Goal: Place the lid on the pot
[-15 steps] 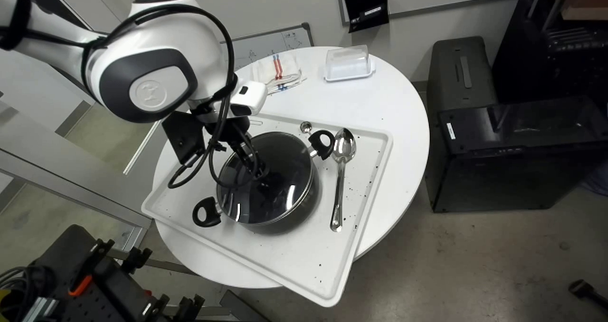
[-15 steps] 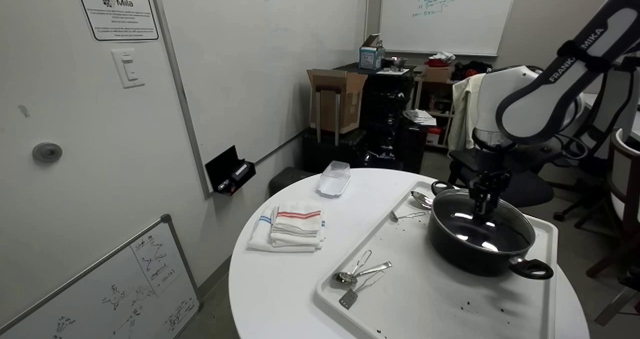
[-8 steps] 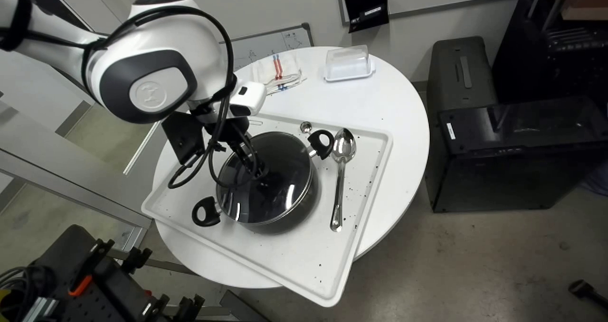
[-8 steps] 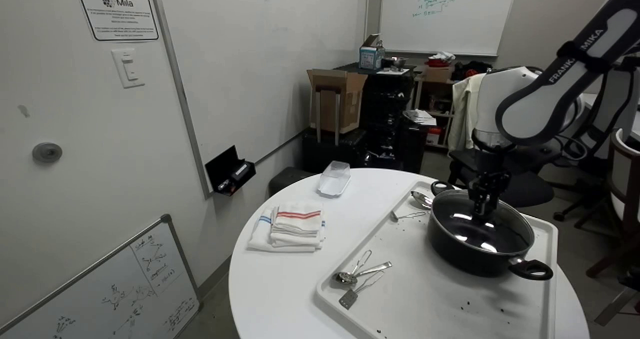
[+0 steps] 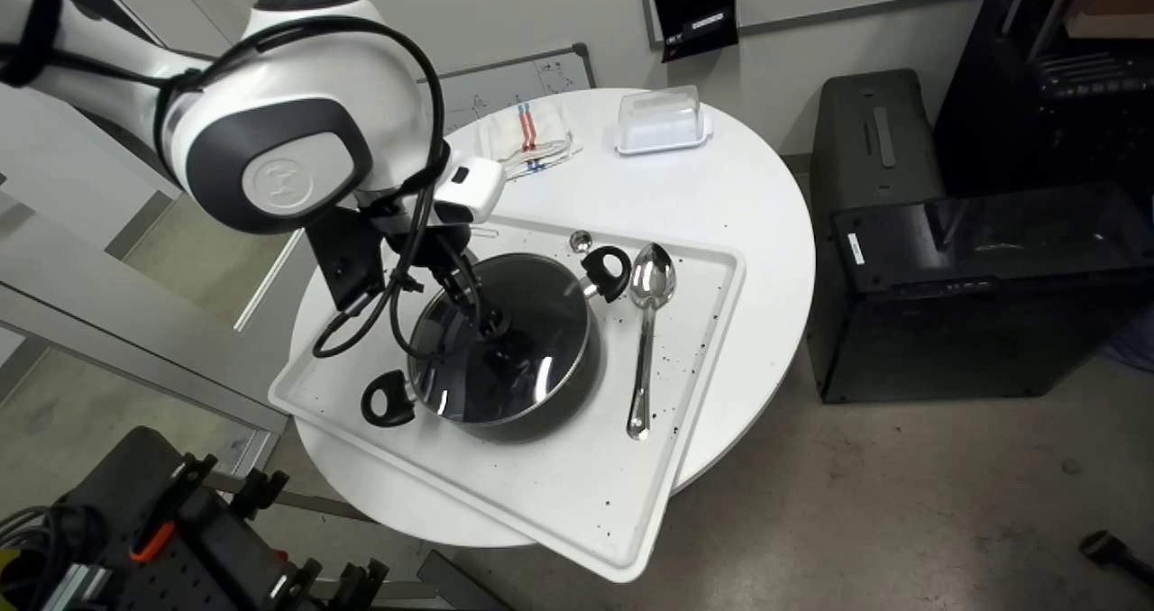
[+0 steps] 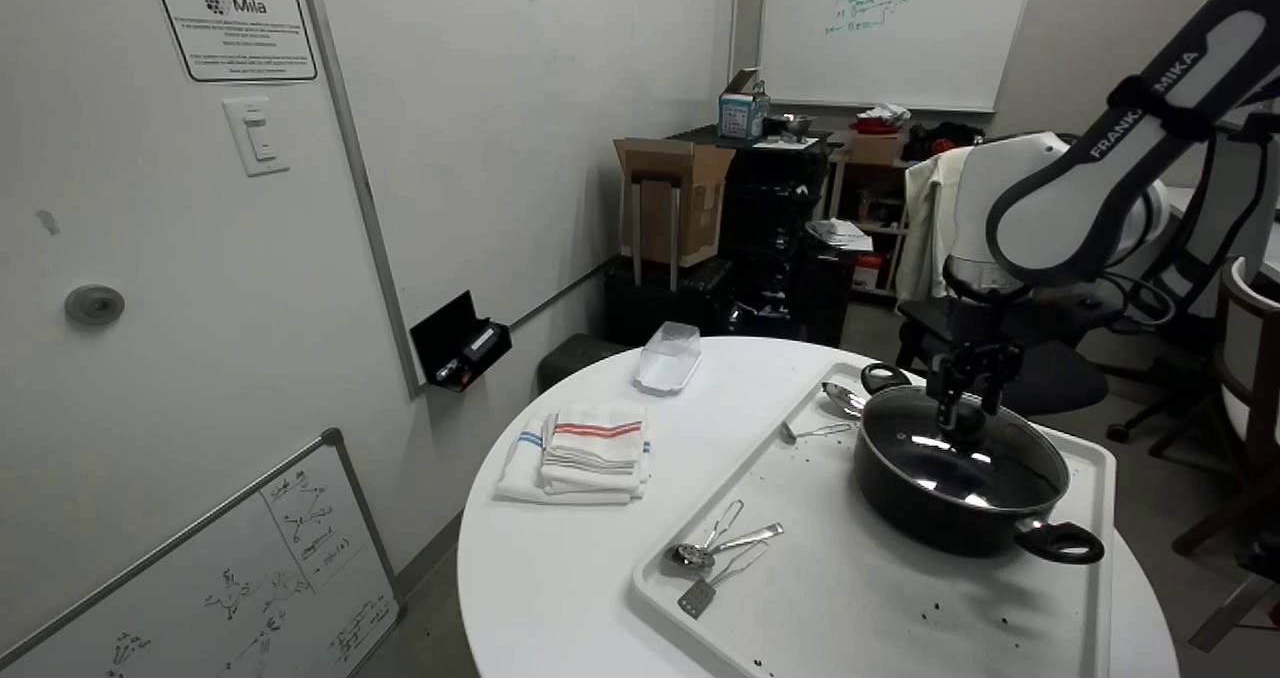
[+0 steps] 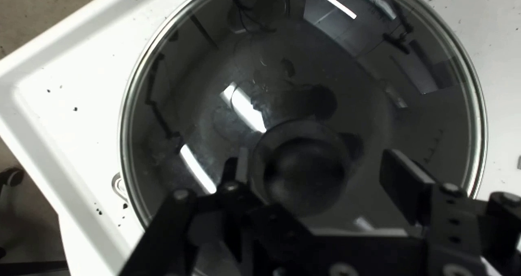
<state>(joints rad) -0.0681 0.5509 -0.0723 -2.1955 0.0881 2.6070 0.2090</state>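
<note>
Lid (image 7: 301, 84) rests on the pot (image 6: 910, 503); in the wrist view the gripper (image 7: 321, 174) is spread wide, with the lid's knob (image 7: 305, 174) between its fingers (image 7: 401, 186), though contact cannot be made out. Dark-looking glass hides the inside of the pot. The white tray (image 6: 850, 598) bears the pot, a large spoon (image 5: 651, 288) and smaller utensils (image 6: 697, 598)

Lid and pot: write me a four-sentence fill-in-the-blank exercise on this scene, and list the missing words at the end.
The glass lid sits on ____ of the pot.
In the wrist view, the gripper is not shut but ____, the knob showing between its two fingers.
The tray is white, while the pot is ____.
The folded towels have stripes in blue and ____.
Missing words, in order: top; open; black; red.
</note>
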